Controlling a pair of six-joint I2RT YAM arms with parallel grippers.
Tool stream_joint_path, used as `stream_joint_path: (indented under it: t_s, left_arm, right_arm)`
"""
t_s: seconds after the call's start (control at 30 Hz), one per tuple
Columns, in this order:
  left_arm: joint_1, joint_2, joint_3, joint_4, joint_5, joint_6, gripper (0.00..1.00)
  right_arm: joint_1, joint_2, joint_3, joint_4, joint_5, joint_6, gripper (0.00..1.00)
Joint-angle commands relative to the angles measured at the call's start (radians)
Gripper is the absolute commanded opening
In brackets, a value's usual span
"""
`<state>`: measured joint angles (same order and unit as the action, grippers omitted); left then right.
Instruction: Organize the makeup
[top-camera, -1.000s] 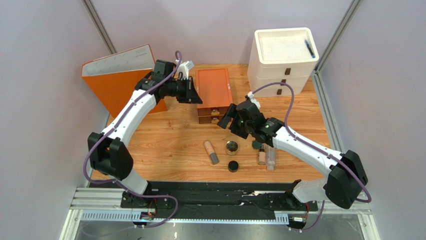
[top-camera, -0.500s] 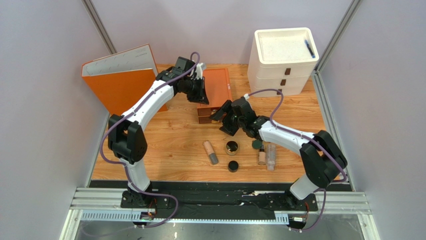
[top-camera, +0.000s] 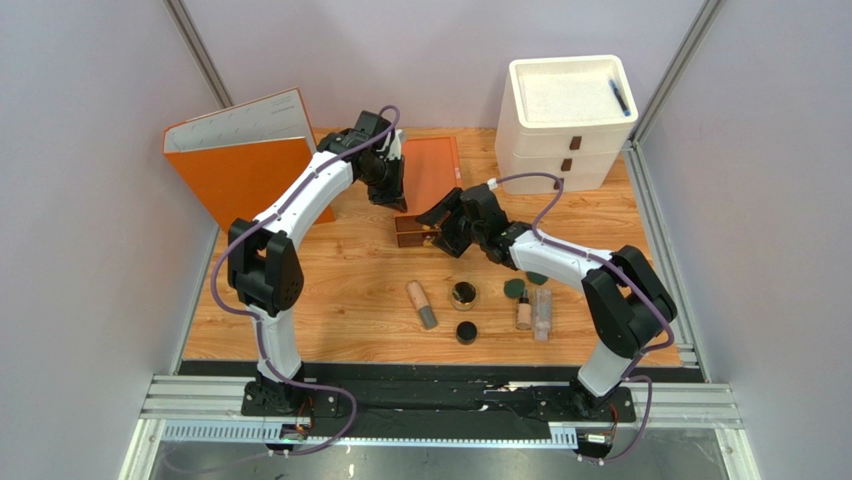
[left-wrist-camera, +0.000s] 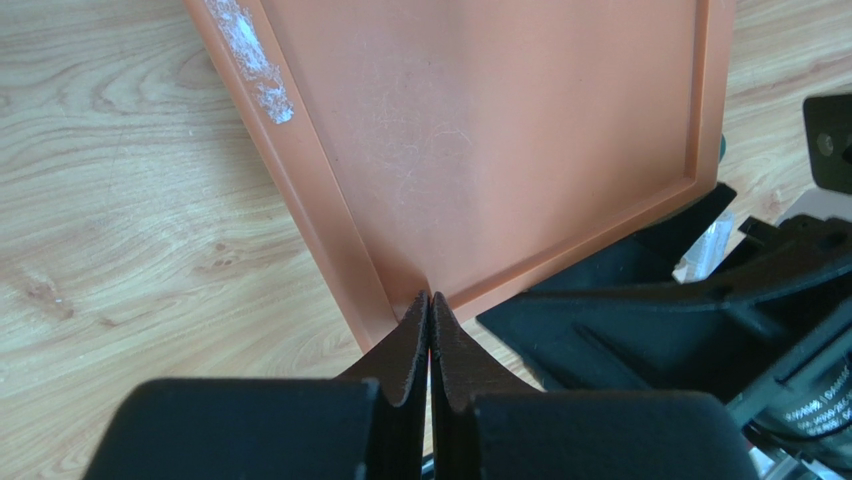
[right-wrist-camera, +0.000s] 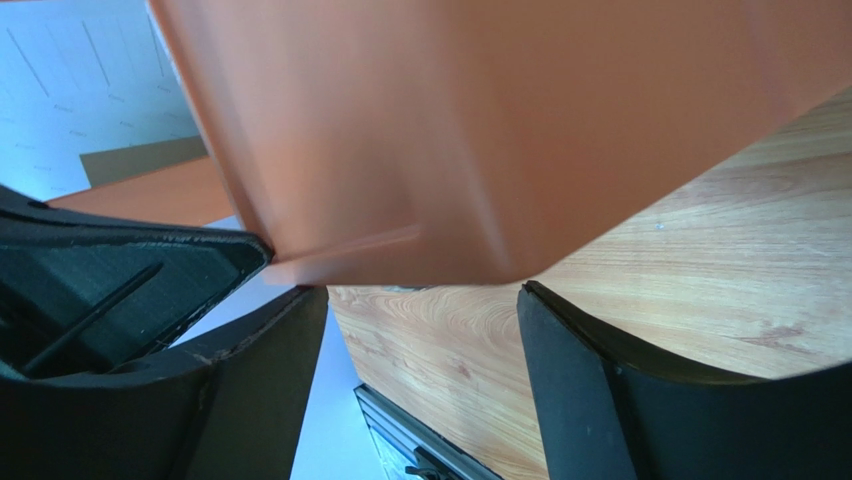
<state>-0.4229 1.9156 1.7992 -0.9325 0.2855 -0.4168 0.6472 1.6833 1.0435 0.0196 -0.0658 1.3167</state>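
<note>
You have the makeup loose on the tabletop (top-camera: 330, 300) toward its near edge: a grey-capped beige tube (top-camera: 421, 305) lying flat, a round gold jar (top-camera: 462, 295) beside it, a small black pot (top-camera: 466, 332) just nearer, and dark green discs (top-camera: 514, 289) and slim beige bottles (top-camera: 523, 313) lying to the right.

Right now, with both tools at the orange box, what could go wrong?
1. The left tool is shut and touches only a corner of the rim of the box; it could slip off.
2. The right tool, open at the box, is very close to the left one; they might collide.
3. The right arm hangs over the green discs and may knock them.
</note>
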Motion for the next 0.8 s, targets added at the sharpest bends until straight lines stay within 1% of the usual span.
stream_joint_path:
  t_s: [0.0, 0.2, 0.33, 0.47, 0.5, 0.53, 0.57, 0.63, 0.67, 0.77]
  left_arm:
    - [-0.001, 0.022, 0.054, -0.061, -0.011, 0.018, 0.00]
    - [-0.001, 0.042, 0.069, -0.075, -0.008, 0.027, 0.00]
    - [-0.001, 0.051, 0.072, -0.084, -0.005, 0.030, 0.00]
    - [-0.001, 0.053, 0.081, -0.092, -0.016, 0.038, 0.00]
    - [-0.001, 0.053, 0.081, -0.094, -0.017, 0.038, 0.00]
    - [-0.001, 0.054, 0.084, -0.095, -0.017, 0.038, 0.00]
    - [-0.001, 0.056, 0.088, -0.098, -0.019, 0.038, 0.00]
    - [-0.001, 0.063, 0.097, -0.103, -0.019, 0.038, 0.00]
    - [-0.001, 0.069, 0.101, -0.106, -0.020, 0.038, 0.00]
    - [0.001, 0.079, 0.115, -0.114, -0.019, 0.038, 0.00]
  right_arm:
    - [-0.021, 0.015, 0.041, -0.015, 0.024, 0.024, 0.75]
    - [-0.032, -0.002, 0.023, -0.066, 0.052, 0.026, 0.71]
    - [-0.040, 0.019, 0.030, -0.092, 0.063, 0.032, 0.68]
    - [-0.041, 0.032, 0.033, -0.128, 0.064, 0.039, 0.54]
    - [-0.041, 0.033, 0.035, -0.145, 0.061, 0.036, 0.45]
    - [-0.041, 0.033, 0.035, -0.156, 0.058, 0.032, 0.39]
    - [-0.040, 0.033, 0.035, -0.176, 0.052, 0.029, 0.31]
    - [-0.040, 0.030, 0.033, -0.194, 0.032, 0.023, 0.29]
    - [-0.040, 0.027, 0.032, -0.213, 0.023, 0.018, 0.25]
    - [-0.037, 0.013, 0.035, -0.254, 0.012, -0.016, 0.23]
